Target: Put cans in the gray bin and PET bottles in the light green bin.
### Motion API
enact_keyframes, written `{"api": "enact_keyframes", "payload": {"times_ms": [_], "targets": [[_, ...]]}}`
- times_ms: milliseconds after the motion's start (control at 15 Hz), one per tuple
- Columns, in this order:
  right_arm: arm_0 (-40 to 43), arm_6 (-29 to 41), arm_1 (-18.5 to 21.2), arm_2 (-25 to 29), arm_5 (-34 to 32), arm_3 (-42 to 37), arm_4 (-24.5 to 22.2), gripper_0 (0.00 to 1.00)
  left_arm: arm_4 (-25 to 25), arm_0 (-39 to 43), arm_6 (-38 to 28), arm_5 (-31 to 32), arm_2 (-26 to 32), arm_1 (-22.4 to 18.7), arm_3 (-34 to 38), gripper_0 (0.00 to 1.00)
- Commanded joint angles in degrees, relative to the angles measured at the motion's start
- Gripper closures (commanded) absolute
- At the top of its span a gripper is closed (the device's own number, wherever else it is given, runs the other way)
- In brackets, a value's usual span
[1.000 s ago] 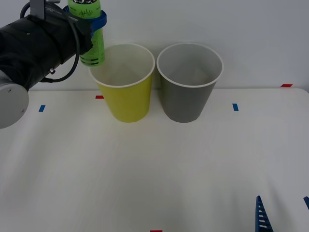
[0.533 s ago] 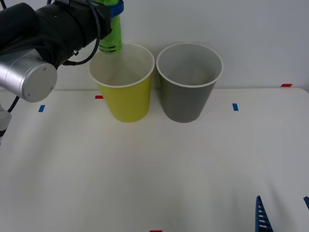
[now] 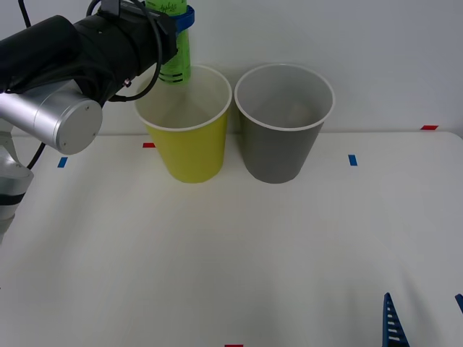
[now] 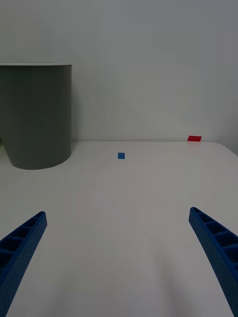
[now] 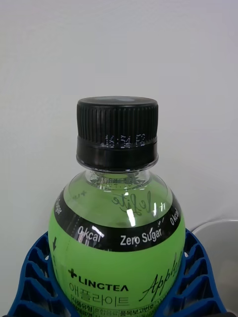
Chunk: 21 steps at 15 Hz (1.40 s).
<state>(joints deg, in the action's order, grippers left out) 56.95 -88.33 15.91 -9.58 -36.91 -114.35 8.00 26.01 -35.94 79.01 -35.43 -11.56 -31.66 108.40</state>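
**Bottle held over the lime bin: handling notes**

Front view. Your left gripper [image 3: 176, 16] holds the PET bottle [image 3: 176, 61] upright just left of centre over the mouth of the light green bin [image 3: 189, 141], with the bottle's base at about rim height. The blue fingers [image 3: 184, 18] are clamped on the bottle's upper body. The gray bin [image 3: 281, 137] stands just beside the lime one, on its right; both rest on the tabletop [image 3: 231, 260]. The right gripper [image 3: 423, 318] is parked low at the near right edge of the tabletop, well apart from both bins.

Right wrist view. The right fingers [image 4: 213, 247] are spread wide apart with nothing between them. Ahead lie the gray bin's wall and small tape markers [image 4: 121, 155] on the tabletop.

Left wrist view. The ribbed fingers wrap both sides of the bottle just below its shoulder, under the black screw cap [image 5: 117, 131]. The body looks full and green, so treat it as moderately heavy for its size. The smooth label film is likely slippery, and thin PET walls yield under pressure. Judge the current hold as sound: the wide body sits cupped in the curved fingers. Avoid gripping the cap or neck, where the fingers would find little to bear on. Centre the bottle over the bin mouth before release; a drop at the rim could tip it outside.
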Motion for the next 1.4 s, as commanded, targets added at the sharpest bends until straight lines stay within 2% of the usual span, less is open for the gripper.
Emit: {"api": "enact_keyframes", "payload": {"times_ms": [67,133,467,600,800,1000,1067,1200,1400], "targets": [[0.0,0.0,0.0,0.0,0.0,0.0,0.0,0.0,-0.79,0.0,-0.87,0.45,-0.31,0.02,-0.03,1.0],[0.0,0.0,0.0,0.0,0.0,0.0,0.0,0.0,-0.79,0.09,-1.22,0.45,-0.31,0.02,-0.03,0.0],[0.0,0.0,0.0,0.0,0.0,0.0,0.0,0.0,-0.35,0.44,-2.01,0.45,-0.31,-1.04,0.5,0.0],[0.0,0.0,0.0,0.0,0.0,0.0,0.0,0.0,-0.61,3.43,-2.54,0.45,-0.22,-2.71,3.92,0.0],[0.0,0.0,0.0,0.0,0.0,0.0,0.0,0.0,-3.51,12.83,-3.77,1.07,1.71,-5.34,13.5,0.0],[0.0,0.0,0.0,0.0,0.0,0.0,0.0,0.0,-5.53,25.57,-4.74,1.16,5.58,-7.01,24.31,0.0],[0.0,0.0,0.0,0.0,0.0,0.0,0.0,0.0,-8.79,29.97,-5.09,1.16,6.37,-7.36,27.74,0.0],[0.0,0.0,0.0,0.0,0.0,0.0,0.0,0.0,-10.28,37.53,-5.88,1.95,8.31,-7.45,31.96,0.0],[0.0,0.0,0.0,0.0,0.0,0.0,0.0,0.0,-10.46,45.88,-5.88,6.34,9.8,-7.36,33.72,0.0]]}}
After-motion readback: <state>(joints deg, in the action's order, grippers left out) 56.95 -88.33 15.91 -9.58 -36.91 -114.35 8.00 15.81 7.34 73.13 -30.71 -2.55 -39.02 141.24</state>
